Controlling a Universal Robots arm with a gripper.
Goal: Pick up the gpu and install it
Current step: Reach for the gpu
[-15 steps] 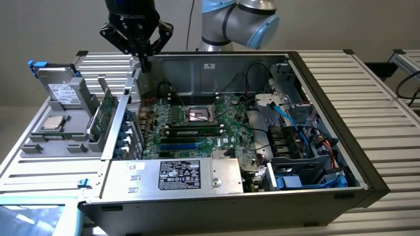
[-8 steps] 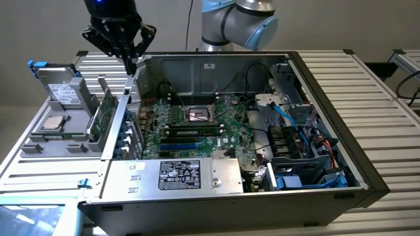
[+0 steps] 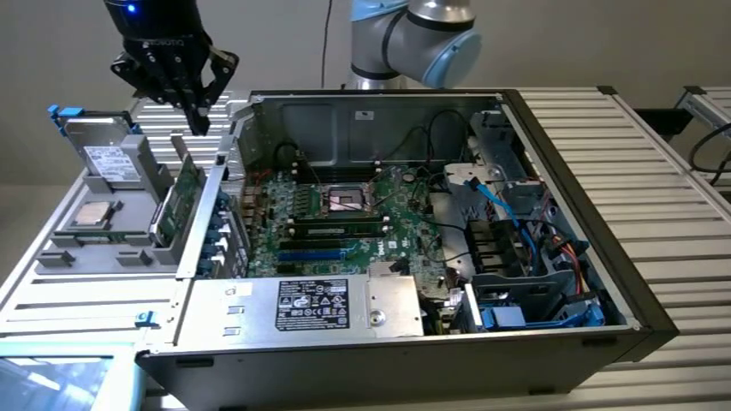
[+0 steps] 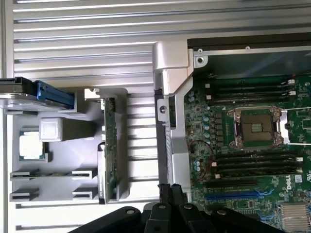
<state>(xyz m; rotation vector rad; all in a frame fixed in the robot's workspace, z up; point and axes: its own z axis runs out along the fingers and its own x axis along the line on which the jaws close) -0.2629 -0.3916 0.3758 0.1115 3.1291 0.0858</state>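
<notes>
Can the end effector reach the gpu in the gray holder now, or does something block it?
Probably yes. The end effector hangs shut in the air near the gpu, which stands on edge in the gray holder with its upper edge bare. Nothing lies between them.

The gpu (image 3: pixel 177 199) stands on edge in a grey holder (image 3: pixel 98 246), whose wall hides its lower part. The arm above the claw (image 3: pixel 199 124) runs off the exterior view's upper edge. The power supply label (image 3: pixel 311 304) is too small to read.
</notes>
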